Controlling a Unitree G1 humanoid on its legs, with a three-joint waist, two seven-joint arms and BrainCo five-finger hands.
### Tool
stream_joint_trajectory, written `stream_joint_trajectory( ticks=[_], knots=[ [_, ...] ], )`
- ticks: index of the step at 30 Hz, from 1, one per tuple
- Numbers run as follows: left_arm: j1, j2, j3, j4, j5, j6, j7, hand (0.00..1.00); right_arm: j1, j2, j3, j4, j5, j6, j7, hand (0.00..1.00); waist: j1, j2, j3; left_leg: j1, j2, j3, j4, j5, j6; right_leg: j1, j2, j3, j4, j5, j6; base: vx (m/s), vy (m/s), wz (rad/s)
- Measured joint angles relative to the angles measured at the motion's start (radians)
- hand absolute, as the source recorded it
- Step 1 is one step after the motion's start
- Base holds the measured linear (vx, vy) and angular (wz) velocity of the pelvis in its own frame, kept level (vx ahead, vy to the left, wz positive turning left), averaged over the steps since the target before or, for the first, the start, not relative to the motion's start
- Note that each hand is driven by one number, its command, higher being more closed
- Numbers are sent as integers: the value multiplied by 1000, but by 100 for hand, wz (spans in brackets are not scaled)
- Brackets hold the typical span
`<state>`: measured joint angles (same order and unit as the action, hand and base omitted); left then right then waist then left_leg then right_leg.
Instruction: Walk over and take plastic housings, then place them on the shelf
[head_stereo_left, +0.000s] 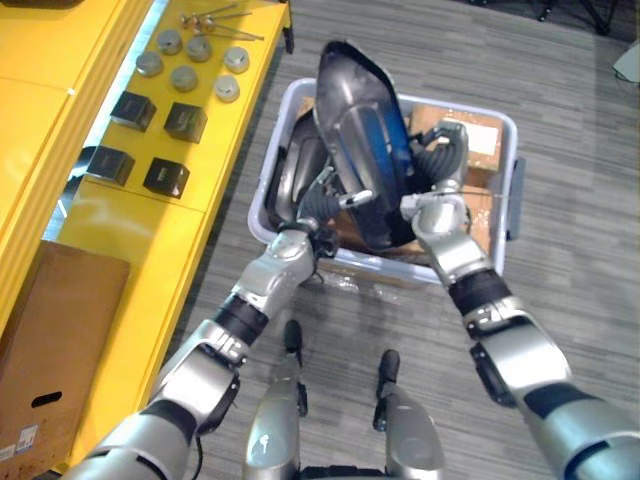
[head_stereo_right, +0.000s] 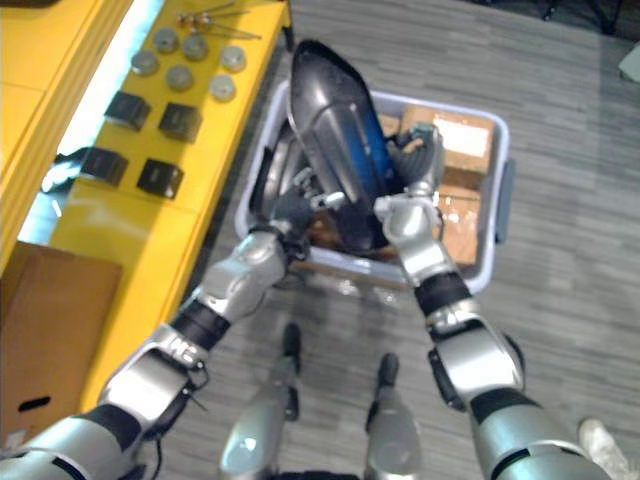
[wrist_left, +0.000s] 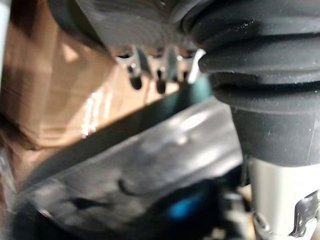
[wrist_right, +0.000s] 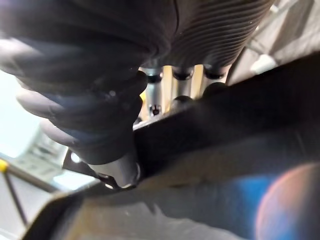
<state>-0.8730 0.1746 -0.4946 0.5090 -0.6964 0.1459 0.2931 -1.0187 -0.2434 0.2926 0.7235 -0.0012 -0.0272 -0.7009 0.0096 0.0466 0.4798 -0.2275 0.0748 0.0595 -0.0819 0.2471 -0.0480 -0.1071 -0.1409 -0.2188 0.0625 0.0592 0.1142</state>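
Only the right hand grips the housing, a long dark glossy plastic shell with a blue sheen; the left hand is open at its lower edge on one side, fingers not closed on the rim; the right hand clamps the opposite edge, fingers behind it and thumb in front. The shell stands nearly upright, its narrow end rising away from the fingers and its lower end hanging between them, over the grey bin; more dark shells and cardboard boxes lie in the bin below the fingers.

The step in hand is, I judge, the taking; the shell is picked but not yet carried. The next move calls for a turn toward the yellow shelf, well out to the left of the left fingers; black cubes and metal discs sit on its far part, so the shell wants a bare stretch; the grip must hold steady as the lower end clears the bin's rim.
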Motion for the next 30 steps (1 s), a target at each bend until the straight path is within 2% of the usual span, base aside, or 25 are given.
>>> stream_joint_trajectory(
  ticks=[3, 5, 8, 10, 12, 14, 17, 18, 20, 24, 28, 30],
  knots=[
    [-1, -14, -1, 48, 57, 17, 38, 0, -7, 19, 22, -10, 4, 0, -3, 100, 0, 0, 0, 0, 1, 0, 0, 0, 0, 0, 1, 0, 0, 0, 0, 0, 0, 0],
    [3, -30, -16, 97, 91, 32, 56, 0, -10, 44, 21, -40, 46, 0, -12, 100, -1, 0, 0, 1, 1, 0, 0, 0, 0, 0, 1, 0, 0, 0, 0, 0, 0, 0],
    [13, -37, -22, 97, 113, 30, 62, 0, -16, 75, 38, -48, 42, 0, -24, 100, 3, 0, 0, 3, 0, 0, 0, 0, -1, 2, 0, 0, 0, 0, 0, 0, 0, 0],
    [21, -42, -23, 97, 104, 20, 82, 0, -16, 79, 49, -48, 46, 0, -29, 100, 4, 0, 0, 4, 0, -1, 0, 0, -1, 4, 0, 0, 0, 0, 0, 0, 0, 0],
    [28, -43, -22, 97, 99, -11, 100, 0, -16, 84, 62, -45, 46, 0, -42, 100, 4, 0, 0, 6, 0, -2, 0, -2, -3, 5, 0, 0, 0, 0, 0, 0, 0, 0],
    [29, -46, -22, 97, 64, -19, 112, 0, -15, 85, 63, -41, 46, 0, -42, 100, 4, 0, 0, 9, -1, -2, 0, -3, -4, 8, -1, 0, 0, 0, 0, 0, 0, 0],
    [33, -61, -16, 97, 11, -56, 121, 0, -8, 85, 64, -35, 47, 0, -44, 100, 4, 0, 0, 15, -1, -2, 0, -3, -5, 14, -1, -1, 0, -1, -1, 0, 0, 0],
    [34, -67, -14, 97, -12, -68, 124, 100, -2, 86, 65, -35, 47, -1, -45, 100, 4, 0, 0, 16, -1, -2, 0, -4, -5, 15, -1, -1, 0, -2, -2, 0, 0, 0],
    [41, -72, -8, 97, -23, -92, 126, 100, 2, 87, 65, -35, 47, -1, -45, 100, 3, 0, 0, 16, 0, -2, 0, -4, -5, 15, -1, -1, 0, -2, -2, 0, 0, 0],
    [54, -78, 4, 97, -65, -166, 140, 100, 31, 87, 65, -34, 48, -1, -66, 100, 3, 0, 0, 16, -1, -2, 0, -4, -5, 15, -1, -2, 0, -3, -3, 0, 0, 0],
    [53, -87, 12, 97, -166, -262, 138, 100, 49, 87, 65, -32, 57, -4, -79, 100, 3, 0, 0, 16, -1, -2, 0, -4, -5, 16, -1, -3, 0, -3, -3, 0, 0, 0],
    [54, -91, 12, 102, -216, -278, 137, 100, 56, 88, 68, -38, 64, -23, -83, 100, 2, 0, 0, 16, -1, -2, 0, -4, -5, 16, -1, -2, 0, -3, -3, 0, 0, 0]
  ],
)
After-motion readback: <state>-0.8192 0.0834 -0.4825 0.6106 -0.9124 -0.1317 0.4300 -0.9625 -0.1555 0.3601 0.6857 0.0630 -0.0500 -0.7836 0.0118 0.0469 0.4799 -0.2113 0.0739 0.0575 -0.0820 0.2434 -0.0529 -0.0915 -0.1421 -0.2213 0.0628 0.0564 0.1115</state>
